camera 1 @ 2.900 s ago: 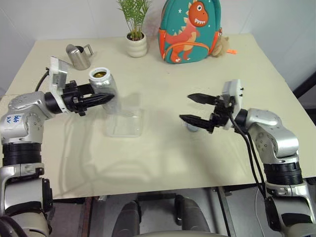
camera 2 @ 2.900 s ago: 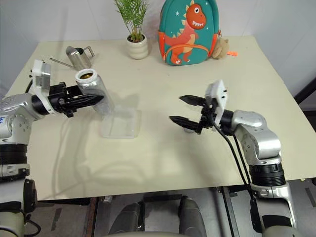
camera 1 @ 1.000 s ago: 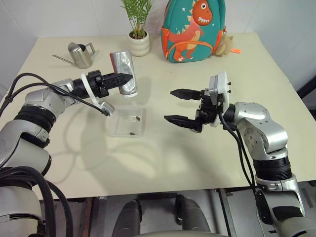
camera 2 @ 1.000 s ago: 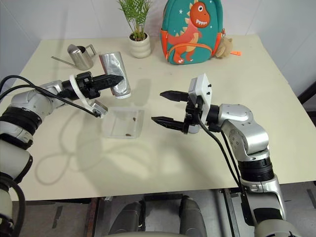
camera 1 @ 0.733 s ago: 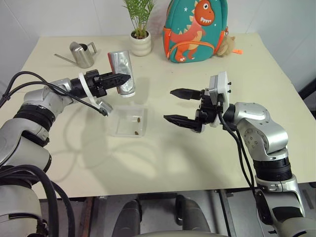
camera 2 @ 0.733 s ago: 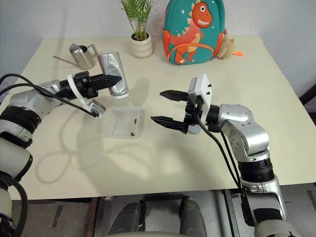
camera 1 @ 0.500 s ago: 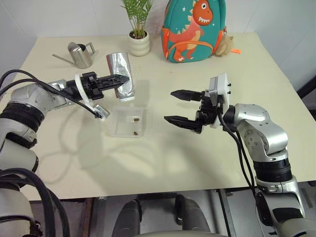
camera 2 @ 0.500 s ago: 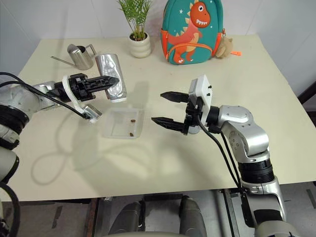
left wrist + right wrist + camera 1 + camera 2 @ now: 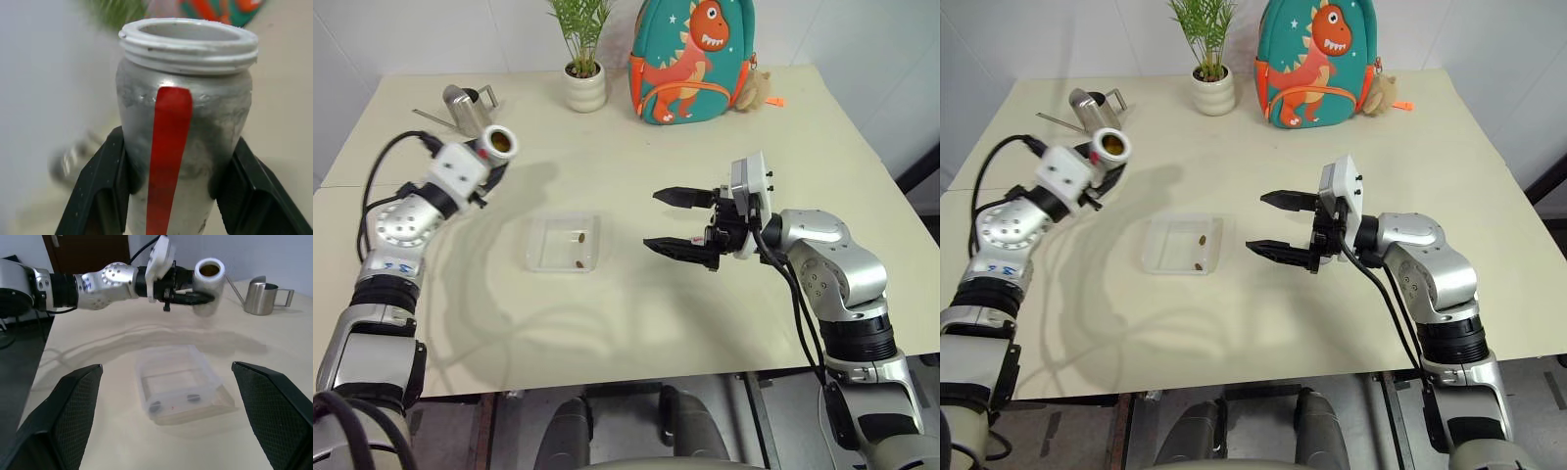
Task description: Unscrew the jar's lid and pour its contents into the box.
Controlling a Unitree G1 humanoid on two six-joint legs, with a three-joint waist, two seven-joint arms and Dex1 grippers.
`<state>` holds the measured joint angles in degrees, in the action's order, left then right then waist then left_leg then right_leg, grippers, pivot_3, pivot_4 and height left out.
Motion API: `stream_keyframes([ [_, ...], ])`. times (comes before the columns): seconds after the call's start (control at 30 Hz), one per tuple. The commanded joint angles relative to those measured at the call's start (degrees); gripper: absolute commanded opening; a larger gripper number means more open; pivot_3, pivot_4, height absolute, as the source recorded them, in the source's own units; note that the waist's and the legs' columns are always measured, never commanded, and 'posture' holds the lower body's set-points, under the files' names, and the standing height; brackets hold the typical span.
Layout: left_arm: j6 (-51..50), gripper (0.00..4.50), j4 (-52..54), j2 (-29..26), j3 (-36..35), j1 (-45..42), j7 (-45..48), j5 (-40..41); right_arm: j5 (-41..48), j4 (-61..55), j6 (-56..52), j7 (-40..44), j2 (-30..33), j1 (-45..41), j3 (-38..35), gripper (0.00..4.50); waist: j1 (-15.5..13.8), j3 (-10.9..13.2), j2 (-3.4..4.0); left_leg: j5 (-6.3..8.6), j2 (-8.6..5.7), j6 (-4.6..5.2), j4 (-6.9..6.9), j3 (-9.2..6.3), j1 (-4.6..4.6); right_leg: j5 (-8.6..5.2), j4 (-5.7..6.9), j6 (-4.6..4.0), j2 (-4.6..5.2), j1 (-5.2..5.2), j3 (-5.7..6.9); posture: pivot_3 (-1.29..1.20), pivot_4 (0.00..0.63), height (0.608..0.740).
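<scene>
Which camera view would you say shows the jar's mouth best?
The left wrist view: the jar sits close-up, rim and red stripe plain. The eye views show it small in the left pincer; the right wrist view shows it distant.

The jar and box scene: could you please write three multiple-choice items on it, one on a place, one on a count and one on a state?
1. Where is the jar?
A. Lying in the box
B. Held in the left gripper, off the table
C. Standing beside the backpack

2. How many small brownish pieces lie in the box?
A. Two
B. Five
C. None

3. How do the right gripper's jaws stand?
A. Shut on the lid
B. Shut on nothing
C. Open, holding nothing

Answers:
1. B: the left gripper has its black fingers clamped on the jar's sides, mouth open.
2. A: two pieces show through the clear tray.
3. C: the right gripper has its fingers spread wide with only air between them.
</scene>
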<state>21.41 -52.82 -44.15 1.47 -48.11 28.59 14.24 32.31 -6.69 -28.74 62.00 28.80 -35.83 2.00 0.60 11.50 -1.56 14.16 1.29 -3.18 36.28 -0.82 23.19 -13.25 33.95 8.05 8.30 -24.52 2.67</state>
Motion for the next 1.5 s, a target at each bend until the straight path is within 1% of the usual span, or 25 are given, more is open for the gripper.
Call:
stream_keyframes([
  [0.03,-13.1,1.88,2.3,-0.4,-8.7,1.4,3.5,8.0,0.3,-0.2,1.2,0.8,0.6,-1.7,-0.8,4.45,-0.1,0.0,-0.02,0.00,0.00,0.00,0.02,0.00,-0.01,0.00,0.01,0.01,0.00,0.01,0.00,0.00,0.150,0.740],
  [0.17,-19.0,1.88,0.8,-0.2,-15.4,2.6,2.6,10.3,-1.2,0.6,2.6,0.5,0.4,-1.4,-0.4,4.45,-0.2,-0.1,-0.12,0.01,0.00,0.02,0.07,-0.02,-0.05,0.01,0.06,0.02,0.00,0.05,0.00,0.00,0.150,0.740],
  [0.27,-19.7,1.88,-2.2,-0.2,-20.9,2.7,3.0,12.6,-3.0,1.2,4.5,0.3,0.6,-0.7,0.0,4.45,-0.4,-0.1,-0.19,0.01,0.00,0.01,0.12,-0.01,-0.05,0.03,0.07,0.01,0.00,0.05,0.00,0.00,0.150,0.740],
  [0.4,-13.6,1.88,-4.5,-0.7,-25.5,3.8,-0.3,11.6,-5.6,2.4,7.1,0.3,0.8,0.5,0.6,4.45,-0.4,-0.2,-0.27,0.01,0.00,0.01,0.11,-0.01,-0.05,0.03,0.04,0.01,0.00,0.06,0.00,0.00,0.150,0.740],
  [0.47,-9.7,1.88,-7.2,-1.5,-28.6,4.6,-3.8,11.5,-6.3,2.7,7.8,0.4,0.6,1.1,0.8,4.45,-0.4,-0.2,-0.29,0.01,0.00,0.01,0.11,-0.01,-0.04,0.03,0.03,0.01,0.00,0.06,0.00,0.00,0.150,0.740],
  [0.53,-7.2,1.88,-9.4,-2.1,-29.1,5.8,-6.0,9.9,-6.5,2.4,8.1,0.7,0.7,1.6,1.1,4.45,-0.4,-0.2,-0.31,0.01,0.00,0.00,0.11,-0.01,-0.05,0.04,0.04,0.00,0.00,0.06,0.00,0.00,0.150,0.740],
  [0.67,-6.1,1.88,-11.7,-2.0,-29.0,7.5,-3.4,8.9,-6.8,1.8,8.6,1.0,0.9,2.3,1.5,4.45,-0.4,-0.2,-0.32,0.01,0.00,0.00,0.08,0.01,-0.08,0.05,0.03,-0.01,0.00,0.06,0.00,0.00,0.150,0.740],
  [0.7,-6.2,2.61,-12.3,-2.2,-28.6,7.7,-4.0,8.3,-6.9,1.7,8.8,1.1,0.9,2.3,1.5,4.50,-0.4,-0.2,-0.35,0.01,0.00,0.00,0.08,0.01,-0.08,0.05,0.04,-0.01,0.00,0.06,0.00,0.00,0.150,0.740],
  [0.77,-6.1,3.12,-12.9,-2.5,-28.6,8.0,-4.5,7.8,-6.9,1.5,9.0,1.1,0.9,2.4,1.4,4.50,-0.4,-0.2,-0.38,0.01,0.00,0.00,0.09,0.01,-0.08,0.06,0.03,-0.03,0.00,0.06,0.00,0.00,0.150,0.740],
  [0.9,-6.3,4.44,-12.7,-2.6,-28.9,8.7,-3.7,7.1,-6.8,1.2,9.2,1.0,0.7,2.5,1.4,4.50,-0.5,-0.3,-0.43,0.01,0.00,0.00,0.10,0.01,-0.07,0.09,0.03,-0.03,0.00,0.07,0.01,0.00,0.150,0.740],
  [1.13,-4.7,4.48,-9.8,-3.2,-28.5,12.1,-1.2,6.1,-6.5,0.9,9.4,1.0,0.5,2.5,1.6,4.50,-0.2,-0.3,-0.43,0.01,0.01,0.00,0.04,0.03,-0.09,0.09,0.00,-0.03,0.00,0.06,0.00,0.00,0.150,0.740],
  [1.2,-4.1,4.48,-7.3,-3.8,-28.3,15.0,1.0,5.5,-6.3,0.6,9.2,1.0,0.5,2.6,1.6,4.50,-0.2,-0.3,-0.43,0.01,0.04,0.00,0.01,0.04,-0.10,0.09,-0.01,-0.04,-0.01,0.05,0.01,0.00,0.150,0.740],
  [1.27,-7.3,4.48,-4.5,-4.5,-28.0,17.9,4.0,5.8,-6.1,0.4,9.1,1.1,0.5,2.6,1.6,4.50,-0.1,-0.3,-0.43,0.03,0.07,-0.03,-0.02,0.07,-0.11,0.09,-0.04,-0.04,-0.03,0.04,0.01,0.00,0.150,0.740],
  [1.3,-7.0,4.48,-2.6,-5.3,-27.5,20.2,4.0,4.6,-6.0,0.0,8.9,1.2,0.5,2.7,1.6,4.50,-0.2,-0.3,-0.43,0.03,0.08,-0.04,-0.03,0.07,-0.11,0.09,-0.05,-0.04,-0.03,0.04,0.01,0.00,0.150,0.740],
  [1.5,-7.9,4.48,8.5,-7.9,-28.8,31.9,6.1,4.0,-4.6,-1.7,7.7,2.0,0.9,3.0,1.7,4.50,-0.4,-0.3,-0.43,0.10,0.21,-0.10,-0.04,0.10,-0.12,0.10,-0.09,-0.11,-0.12,0.03,0.01,0.00,0.150,0.740],
])
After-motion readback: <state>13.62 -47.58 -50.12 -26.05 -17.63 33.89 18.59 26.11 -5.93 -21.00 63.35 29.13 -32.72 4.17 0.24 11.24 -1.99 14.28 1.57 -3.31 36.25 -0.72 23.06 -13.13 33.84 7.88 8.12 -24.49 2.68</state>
